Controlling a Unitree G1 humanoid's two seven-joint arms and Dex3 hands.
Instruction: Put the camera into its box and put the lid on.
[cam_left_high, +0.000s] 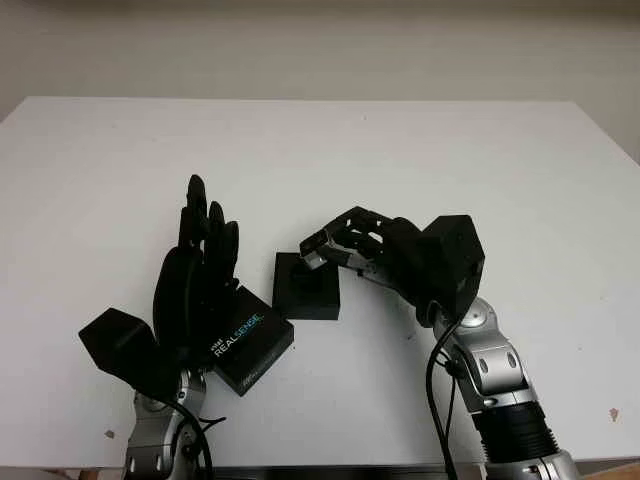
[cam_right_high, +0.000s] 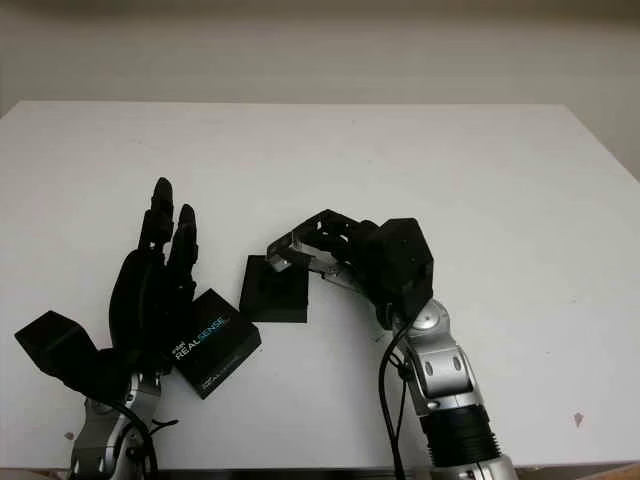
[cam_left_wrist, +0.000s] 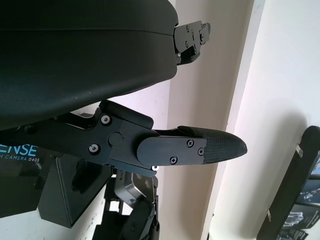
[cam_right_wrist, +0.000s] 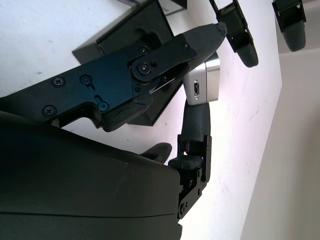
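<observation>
From the head views: right hand (cam_left_high: 330, 243) curled round a small silver camera (cam_left_high: 317, 259), pinched between fingertips and held just over the open black box (cam_left_high: 307, 285), which sits on the white worktop (cam_left_high: 400, 150) toward the near edge, about midway along it. Camera not yet seated; apparently poised above the recess so it can go straight down. Left hand (cam_left_high: 205, 255) open, raised on edge beside the lid (cam_left_high: 252, 340), a black piece printed REALSENSE lying nearer the near-left corner, touching or nearly touching the box's corner. Likely parked there to keep clear of the box while staying near the lid for the closing step.

From the left wrist view: one finger (cam_left_wrist: 200, 147) stretched out with nothing between it and the palm shell; printed lid (cam_left_wrist: 20, 155) behind, bare worktop beyond.

From the right wrist view: camera (cam_right_wrist: 202, 85) gripped at its end face, connector port showing, thumb pad (cam_right_wrist: 200, 37) pressed against it and another finger under it. Box (cam_right_wrist: 135, 30) right behind, so only a short lowering seems left.
</observation>
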